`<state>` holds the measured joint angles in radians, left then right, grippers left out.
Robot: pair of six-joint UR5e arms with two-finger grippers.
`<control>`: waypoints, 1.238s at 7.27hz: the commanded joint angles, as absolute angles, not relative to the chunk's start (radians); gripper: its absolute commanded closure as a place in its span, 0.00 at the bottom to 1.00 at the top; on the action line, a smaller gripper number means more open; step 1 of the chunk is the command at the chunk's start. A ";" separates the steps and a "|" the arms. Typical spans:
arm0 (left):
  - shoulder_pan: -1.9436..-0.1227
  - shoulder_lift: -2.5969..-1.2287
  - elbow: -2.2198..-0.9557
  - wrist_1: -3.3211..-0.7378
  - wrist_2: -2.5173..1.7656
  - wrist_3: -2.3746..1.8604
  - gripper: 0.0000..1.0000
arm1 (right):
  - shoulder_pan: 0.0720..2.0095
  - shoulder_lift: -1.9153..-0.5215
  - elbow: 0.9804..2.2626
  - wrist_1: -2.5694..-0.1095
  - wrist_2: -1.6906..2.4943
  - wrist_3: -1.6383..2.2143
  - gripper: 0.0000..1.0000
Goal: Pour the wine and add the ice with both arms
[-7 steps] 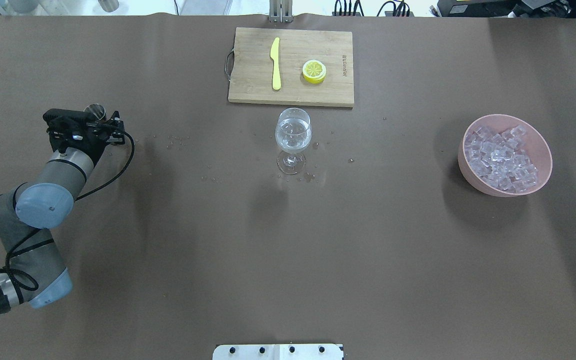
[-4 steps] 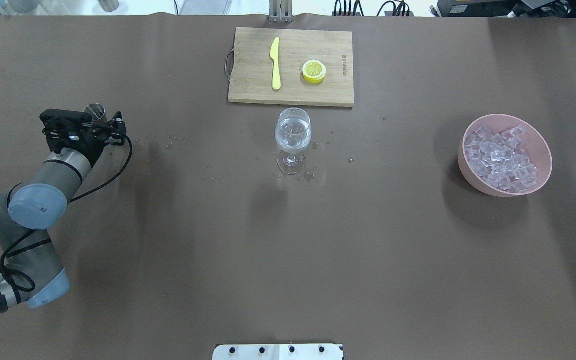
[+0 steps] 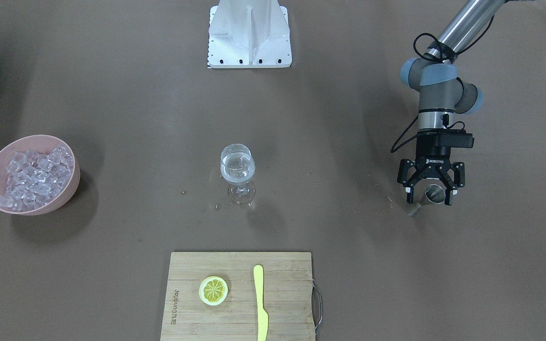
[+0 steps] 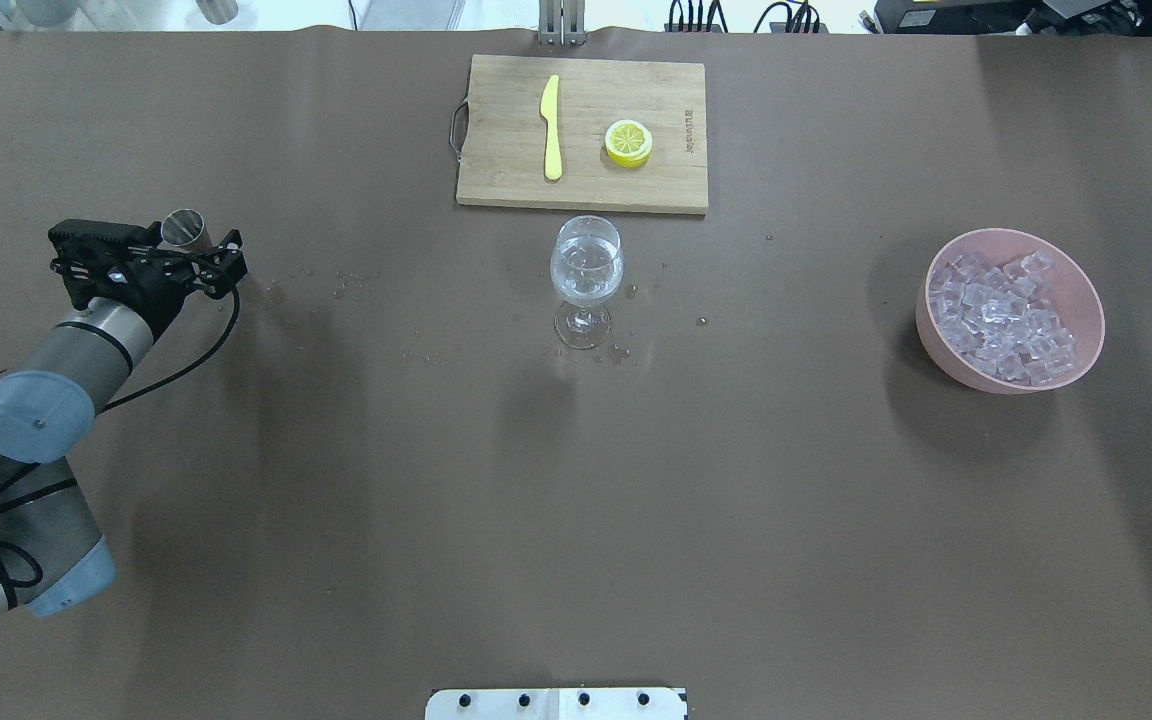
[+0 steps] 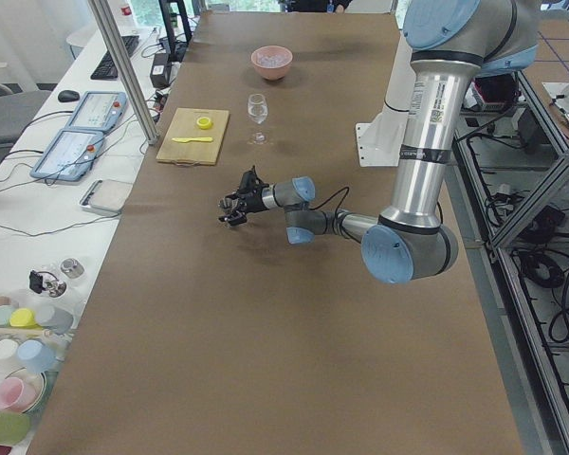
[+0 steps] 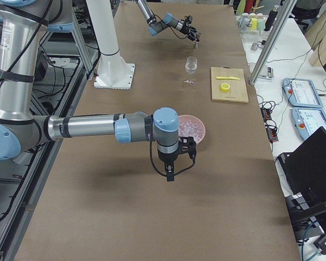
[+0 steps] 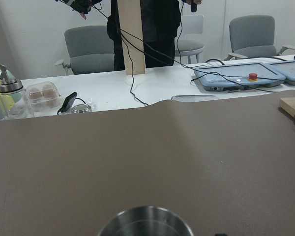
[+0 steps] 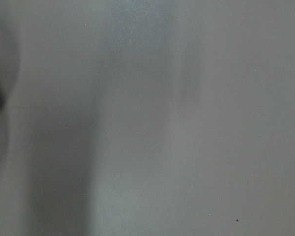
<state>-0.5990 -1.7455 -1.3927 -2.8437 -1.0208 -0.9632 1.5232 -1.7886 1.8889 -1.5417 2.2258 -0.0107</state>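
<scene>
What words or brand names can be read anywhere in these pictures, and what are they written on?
"ROBOTIQ": white letters on the body of the left gripper.
Burnt-in brand mark near one short edge of the cutting board: too blurred to read.
Printing down the upright tube of the left arm: too small to read.

Plain brown tabletop (image 4: 336, 500) is seen, whitish-clear ice (image 4: 1001, 320) in a pink bowl (image 4: 1084, 285), yellow lemon slice (image 4: 628, 141) and knife (image 4: 551, 125).

One wine glass (image 4: 586, 270), one metal cup (image 4: 186, 228), one pink bowl (image 4: 1081, 295) of many ice cubes (image 4: 1001, 325), one cutting board (image 4: 506, 130), one knife (image 4: 551, 125), one lemon slice (image 4: 628, 142), one left arm (image 4: 86, 345), one right arm (image 6: 92, 126).
</scene>
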 commanded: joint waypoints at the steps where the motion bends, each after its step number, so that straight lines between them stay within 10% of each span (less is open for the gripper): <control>1: -0.633 -1.723 -1.407 -2.865 -1.090 -0.959 0.02 | 1.523 -1.789 1.888 -1.542 2.226 -0.011 0.00; 9: -0.803 -1.622 -1.668 -2.740 -1.386 -0.925 0.02 | 1.523 -1.792 1.893 -1.542 2.226 -0.009 0.00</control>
<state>-0.7450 -1.6689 -1.5696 -2.8075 -1.2815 -0.9434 1.5232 -1.7913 1.8921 -1.5417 2.2258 -0.0093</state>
